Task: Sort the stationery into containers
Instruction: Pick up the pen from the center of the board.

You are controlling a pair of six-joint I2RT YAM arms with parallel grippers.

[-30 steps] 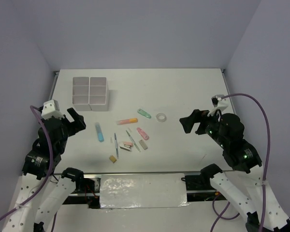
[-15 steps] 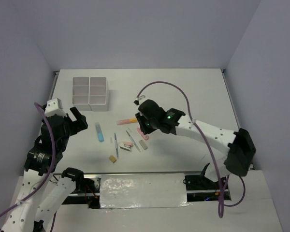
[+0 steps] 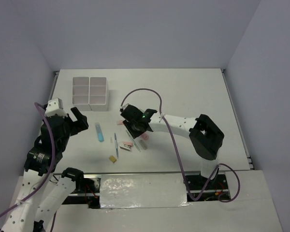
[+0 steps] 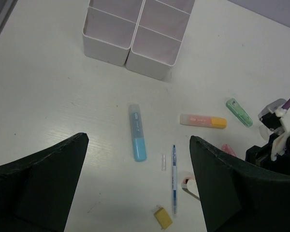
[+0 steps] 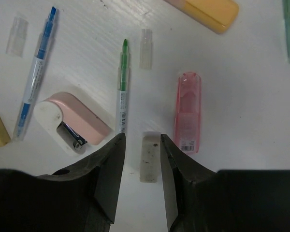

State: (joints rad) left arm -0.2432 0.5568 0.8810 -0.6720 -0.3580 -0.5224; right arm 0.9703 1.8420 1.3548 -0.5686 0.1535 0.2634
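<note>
table [image 5: 251,125], nothing between right gripper [image 5: 142,140] jaws

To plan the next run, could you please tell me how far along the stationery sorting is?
Done: nothing; the compartments of the white box look empty. In hand: nothing; the right claw hovers above the table. Remaining: everything, such as the blue highlighter and blue pen, lies on the table.

A white six-compartment box [image 4: 106,48] stands upright at the far left of the counter [image 4: 48,106]. Lying flat nearer are a blue highlighter [image 4: 137,133], an orange-pink highlighter [image 4: 203,121], a green highlighter [image 4: 239,112], a blue pen [image 4: 174,176], a green pen [image 5: 122,92], a pink stapler [image 5: 70,118], a pink highlighter [image 5: 187,112], a white eraser [image 5: 150,157] and a tan block [image 4: 163,217].
</note>
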